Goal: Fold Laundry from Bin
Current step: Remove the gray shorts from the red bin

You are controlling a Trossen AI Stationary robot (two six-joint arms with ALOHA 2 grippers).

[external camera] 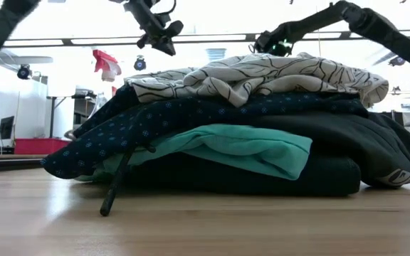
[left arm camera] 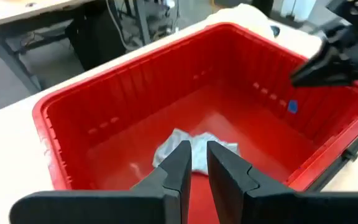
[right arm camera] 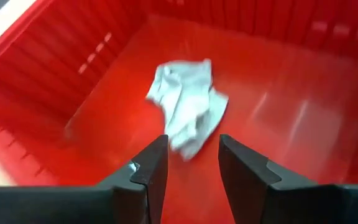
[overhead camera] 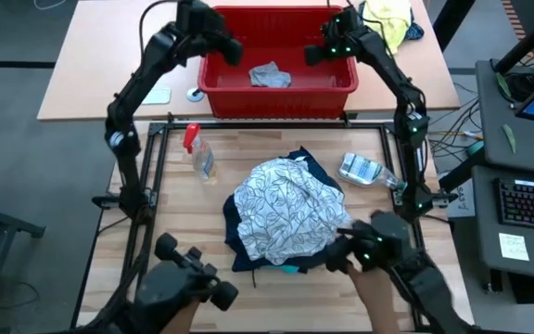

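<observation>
The red bin (overhead camera: 339, 85) stands on the far table, beyond the wooden table. One light grey garment (overhead camera: 270, 76) lies crumpled on the bin's floor; it also shows in the left wrist view (left arm camera: 194, 144) and the right wrist view (right arm camera: 188, 106). My left gripper (overhead camera: 233, 53) hangs above the bin's left part with its fingers a narrow gap apart (left arm camera: 196, 163). My right gripper (overhead camera: 313, 56) hangs above the bin's right part, open (right arm camera: 192, 165), over the garment. Both touch nothing. A pile of folded laundry (overhead camera: 286, 215) lies on the wooden table, with navy dotted (external camera: 191, 117), turquoise (external camera: 248, 148) and black (external camera: 297, 178) layers.
A white leaf-print cloth (overhead camera: 290, 206) tops the pile. A red-capped spray bottle (overhead camera: 197, 153) lies to the pile's left and a clear plastic bottle (overhead camera: 364, 170) to its right. A yellow-and-blue bundle (overhead camera: 392, 20) lies to the right of the bin. A person's hand (overhead camera: 378, 288) is at the near edge.
</observation>
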